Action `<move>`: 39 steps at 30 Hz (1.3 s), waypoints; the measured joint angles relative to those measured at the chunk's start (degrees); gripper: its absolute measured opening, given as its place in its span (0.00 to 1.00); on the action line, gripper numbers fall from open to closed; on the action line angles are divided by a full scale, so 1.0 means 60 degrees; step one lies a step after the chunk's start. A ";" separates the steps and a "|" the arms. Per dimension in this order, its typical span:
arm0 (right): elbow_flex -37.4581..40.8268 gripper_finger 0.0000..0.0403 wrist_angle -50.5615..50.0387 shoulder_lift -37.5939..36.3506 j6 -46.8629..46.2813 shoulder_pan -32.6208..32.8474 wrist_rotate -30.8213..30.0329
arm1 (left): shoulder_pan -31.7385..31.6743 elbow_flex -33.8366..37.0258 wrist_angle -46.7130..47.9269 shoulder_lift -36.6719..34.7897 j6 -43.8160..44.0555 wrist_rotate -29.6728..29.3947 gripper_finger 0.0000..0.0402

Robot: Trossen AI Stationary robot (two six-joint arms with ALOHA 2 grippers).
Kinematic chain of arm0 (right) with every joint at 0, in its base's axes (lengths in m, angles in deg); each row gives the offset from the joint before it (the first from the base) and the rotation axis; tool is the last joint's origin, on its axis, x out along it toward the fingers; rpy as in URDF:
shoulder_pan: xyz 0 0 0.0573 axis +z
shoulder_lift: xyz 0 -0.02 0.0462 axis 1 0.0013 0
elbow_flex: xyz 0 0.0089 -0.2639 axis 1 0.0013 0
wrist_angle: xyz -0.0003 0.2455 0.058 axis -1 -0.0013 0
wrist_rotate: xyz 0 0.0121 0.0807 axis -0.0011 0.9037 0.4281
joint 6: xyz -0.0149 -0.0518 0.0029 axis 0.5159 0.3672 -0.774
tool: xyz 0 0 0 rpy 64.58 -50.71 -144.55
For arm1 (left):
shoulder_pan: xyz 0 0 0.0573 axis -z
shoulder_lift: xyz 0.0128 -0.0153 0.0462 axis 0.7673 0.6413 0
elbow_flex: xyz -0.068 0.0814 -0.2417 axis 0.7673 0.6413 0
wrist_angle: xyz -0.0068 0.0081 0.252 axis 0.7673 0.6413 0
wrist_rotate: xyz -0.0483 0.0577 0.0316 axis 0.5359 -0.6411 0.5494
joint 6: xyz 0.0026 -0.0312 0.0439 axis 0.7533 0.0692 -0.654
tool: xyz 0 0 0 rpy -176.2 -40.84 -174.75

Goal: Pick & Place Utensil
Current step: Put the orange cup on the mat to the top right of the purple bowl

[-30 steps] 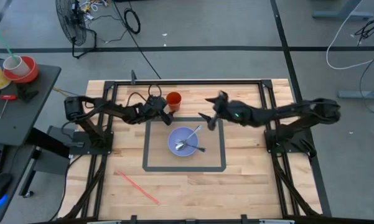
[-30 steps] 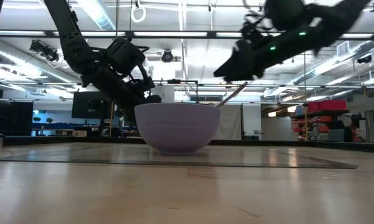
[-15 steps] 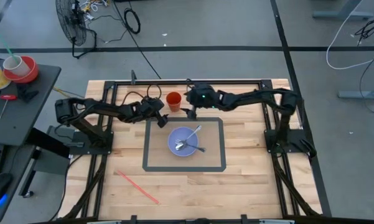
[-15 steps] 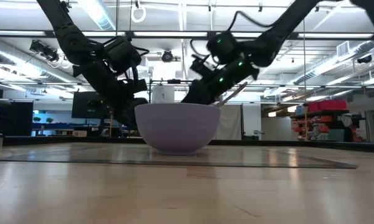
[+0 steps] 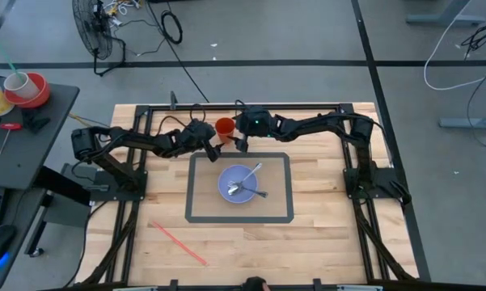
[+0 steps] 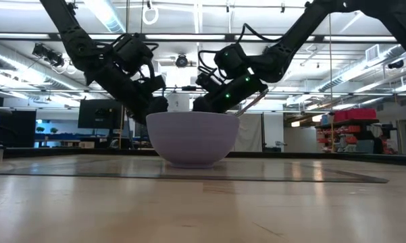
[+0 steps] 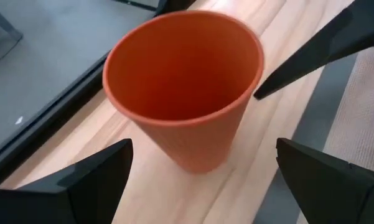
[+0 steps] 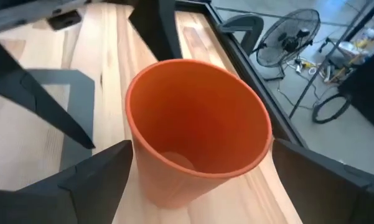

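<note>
An empty orange cup (image 5: 226, 128) stands upright on its base near the table's far edge. A lavender bowl (image 5: 241, 184) sits inside a taped rectangle. It holds two metal utensils (image 5: 244, 187), and one handle (image 6: 254, 100) leans over the rim. My left gripper (image 5: 214, 142) is open just left of the cup. In the left wrist view its fingers (image 7: 204, 147) stand on either side of the cup (image 7: 185, 81). My right gripper (image 5: 239, 142) is open just right of the cup. Its fingers (image 8: 203, 143) also flank the cup (image 8: 196, 127).
The dark tape rectangle (image 5: 191, 187) frames the bowl at the table's middle. A red straw (image 5: 178, 242) lies toward the near left corner. Black frame rails (image 5: 243, 105) run along the far edge just behind the cup. The two grippers stand close together around the cup.
My right arm has swung from above the bowl's far right side toward the table's left and far edge, ending beside the cup. My left gripper has crept slightly toward the cup. Cup, bowl and utensils have stayed put.
</note>
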 joint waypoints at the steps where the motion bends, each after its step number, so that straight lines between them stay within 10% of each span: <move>1: 0.0000 0.96 0.0003 0.0000 0.0221 -0.0003 0.0027 | 0.0000 0.0000 -0.0029 0.0000 -0.0089 0.0006 0.99; 39: -0.0324 0.96 -0.0759 -0.0007 0.0773 -0.1049 0.2865 | 0.0423 0.0000 -0.0417 0.0011 0.0050 0.0162 0.99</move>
